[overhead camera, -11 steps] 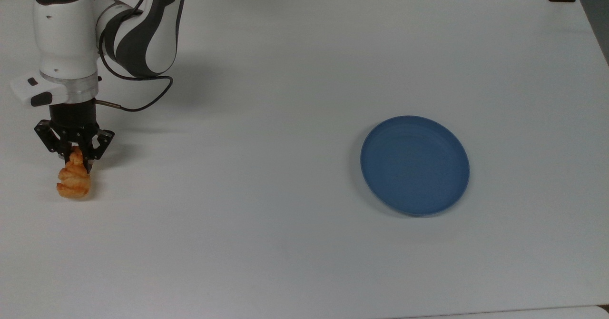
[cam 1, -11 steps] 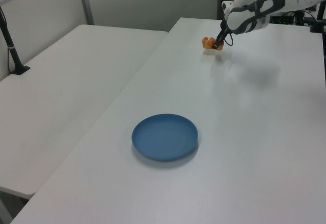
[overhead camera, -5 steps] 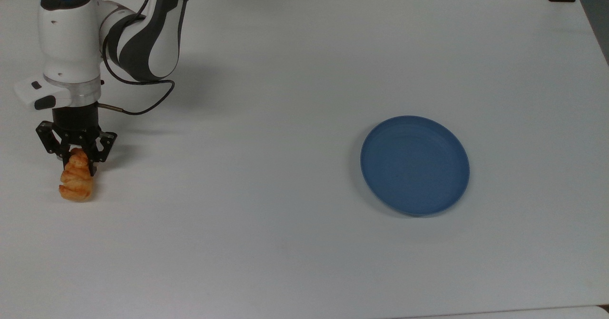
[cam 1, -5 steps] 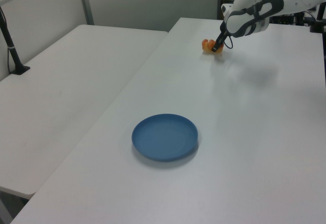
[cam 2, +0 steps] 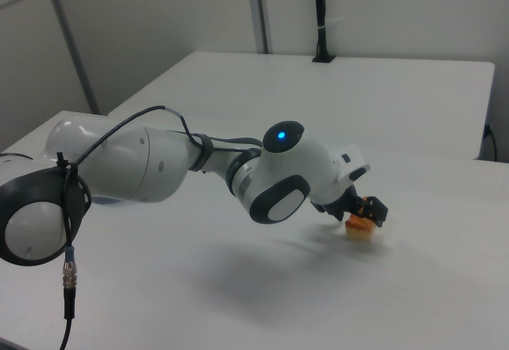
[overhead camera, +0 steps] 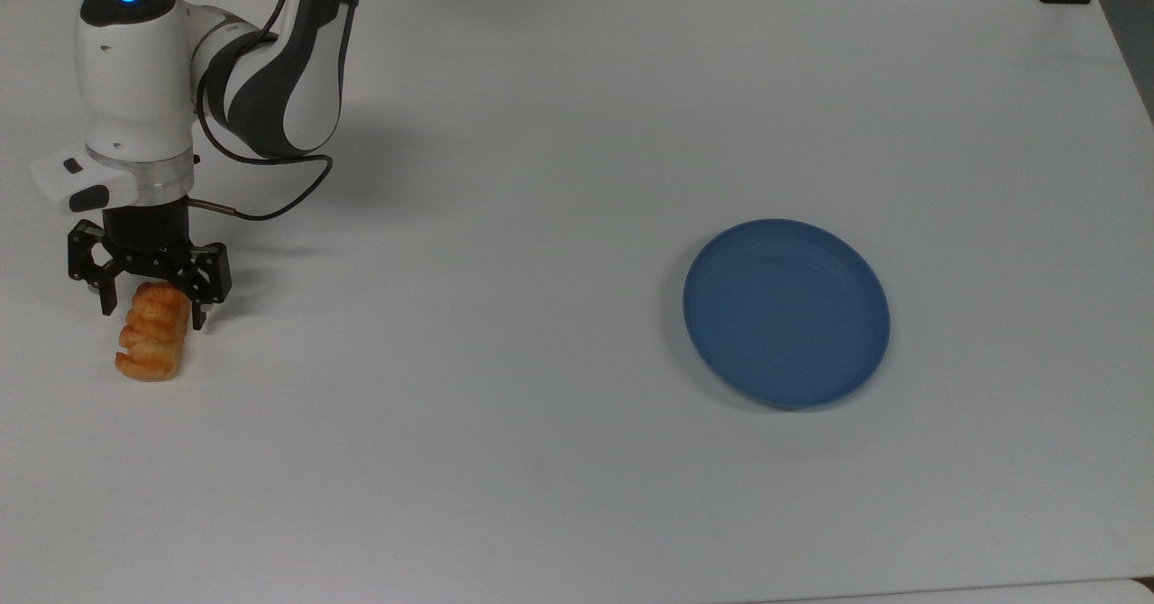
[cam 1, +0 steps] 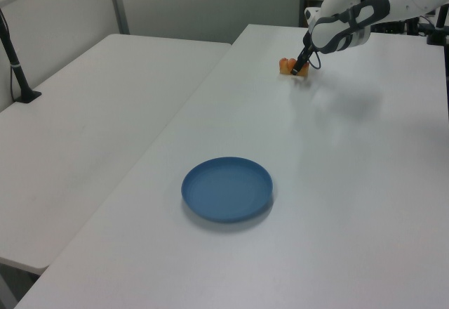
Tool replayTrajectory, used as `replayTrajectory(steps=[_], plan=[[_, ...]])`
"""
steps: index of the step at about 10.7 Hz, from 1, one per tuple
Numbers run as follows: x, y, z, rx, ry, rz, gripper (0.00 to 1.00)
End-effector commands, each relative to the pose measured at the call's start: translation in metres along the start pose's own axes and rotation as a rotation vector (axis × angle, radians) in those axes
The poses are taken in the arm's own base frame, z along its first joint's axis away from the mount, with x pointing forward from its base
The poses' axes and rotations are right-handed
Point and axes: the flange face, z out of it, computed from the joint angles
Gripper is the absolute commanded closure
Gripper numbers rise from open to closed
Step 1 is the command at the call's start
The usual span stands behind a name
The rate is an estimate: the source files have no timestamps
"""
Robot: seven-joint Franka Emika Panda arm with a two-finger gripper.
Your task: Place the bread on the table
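White table (overhead camera: 541, 180) bears bread (overhead camera: 152, 332) under wide-spread claw (overhead camera: 151, 313); blue plate (overhead camera: 786, 312) bare.

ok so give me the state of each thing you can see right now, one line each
bread: lying flat on the table, not on the plate
claw: open, fingers either side of the bread's near end
plate: upright, nothing on it, far from the bread
table: carries the bread and the plate
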Motion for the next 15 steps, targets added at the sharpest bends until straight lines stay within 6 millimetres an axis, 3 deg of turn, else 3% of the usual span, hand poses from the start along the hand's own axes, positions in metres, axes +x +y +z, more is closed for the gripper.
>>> replayTrajectory(steps=[1,3,6,11,12,15], plan=[[0.002,-0.001,-0.004,-0.011,0.031,0.015,0.0],[0.009,-0.003,-0.013,-0.012,0.045,0.003,0.0],[0.028,-0.004,-0.06,0.007,0.086,0.015,0.0],[0.048,-0.061,-0.131,0.103,0.112,0.034,0.0],[0.053,-0.065,-0.146,0.133,0.093,0.039,0.0],[0.069,-0.105,-0.196,0.172,-0.011,0.039,0.0]])
